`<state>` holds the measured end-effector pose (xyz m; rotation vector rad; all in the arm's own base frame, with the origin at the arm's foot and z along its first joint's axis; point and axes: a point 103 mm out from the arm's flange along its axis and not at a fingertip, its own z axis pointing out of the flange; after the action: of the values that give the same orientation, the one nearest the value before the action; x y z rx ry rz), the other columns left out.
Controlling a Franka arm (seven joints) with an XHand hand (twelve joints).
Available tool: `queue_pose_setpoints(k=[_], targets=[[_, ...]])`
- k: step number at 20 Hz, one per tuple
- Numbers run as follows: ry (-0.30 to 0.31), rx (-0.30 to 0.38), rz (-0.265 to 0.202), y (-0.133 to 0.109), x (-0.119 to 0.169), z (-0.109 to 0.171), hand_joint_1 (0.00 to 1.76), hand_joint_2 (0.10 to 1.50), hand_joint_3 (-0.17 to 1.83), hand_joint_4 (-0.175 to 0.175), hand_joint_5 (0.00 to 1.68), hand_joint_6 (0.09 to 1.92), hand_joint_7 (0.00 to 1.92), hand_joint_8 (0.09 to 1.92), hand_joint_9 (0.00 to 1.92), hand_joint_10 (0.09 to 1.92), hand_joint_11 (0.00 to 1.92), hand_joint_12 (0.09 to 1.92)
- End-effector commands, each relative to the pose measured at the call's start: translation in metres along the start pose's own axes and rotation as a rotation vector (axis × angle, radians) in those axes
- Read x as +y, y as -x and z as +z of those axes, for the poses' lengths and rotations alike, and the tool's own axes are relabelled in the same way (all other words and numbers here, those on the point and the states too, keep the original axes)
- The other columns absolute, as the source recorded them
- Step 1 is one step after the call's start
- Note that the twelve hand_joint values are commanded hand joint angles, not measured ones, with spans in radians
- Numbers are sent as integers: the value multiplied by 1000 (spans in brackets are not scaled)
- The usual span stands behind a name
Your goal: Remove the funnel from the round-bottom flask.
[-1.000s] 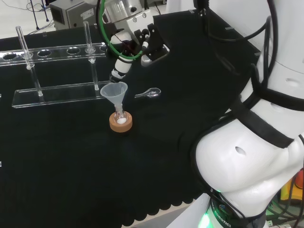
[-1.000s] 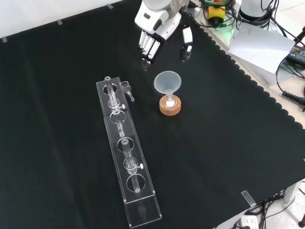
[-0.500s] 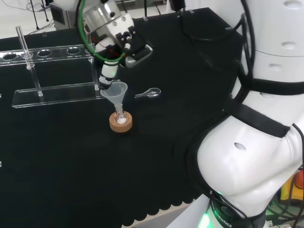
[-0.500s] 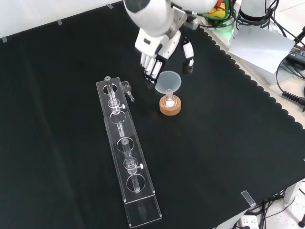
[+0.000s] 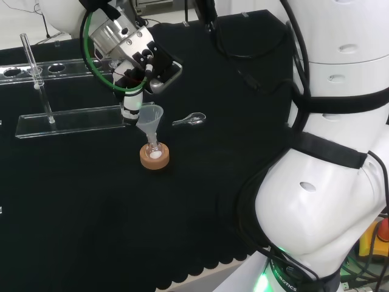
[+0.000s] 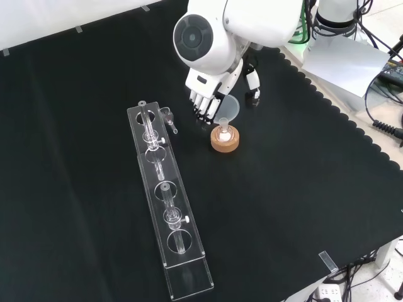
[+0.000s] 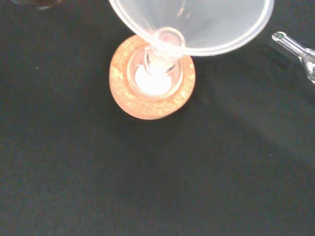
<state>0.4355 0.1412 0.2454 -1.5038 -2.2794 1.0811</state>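
funnel (image 5: 149, 118): seated in round-bottom flask (image 5: 154, 151) on cork ring (image 5: 154, 158), not yet removed. hand (image 6: 206, 94): fingers straight, spread either side of funnel rim, holding nothing. remaining: grasp, lift clear.

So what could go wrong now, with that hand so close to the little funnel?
1. The funnel sits by its thin stem in the small flask, which merely rests in a cork ring. A sideways nudge from the hand could tip both over.
2. The flask holds something white; a tip could spill it on the black cloth.
3. The clear rack stands close to the fingers, so a wide move might knock it.
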Motion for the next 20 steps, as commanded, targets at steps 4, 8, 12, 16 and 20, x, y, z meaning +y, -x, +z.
queue_pose_setpoints(k=[4,8,12,16,20], targets=[[-25,-3,8,12,4,9,612,641,415,-28,261,87,132,658,314,737,508,1367],[-19,18,3,13,8,15,604,641,410,-25,252,87,108,651,291,747,488,1375],[-23,17,3,13,13,21,600,643,406,-25,248,87,102,651,284,756,481,1382],[-32,16,5,13,17,25,601,644,404,-26,250,87,104,654,307,768,487,1386],[-33,21,6,21,15,30,602,645,403,-27,254,87,109,657,326,772,495,1385]])
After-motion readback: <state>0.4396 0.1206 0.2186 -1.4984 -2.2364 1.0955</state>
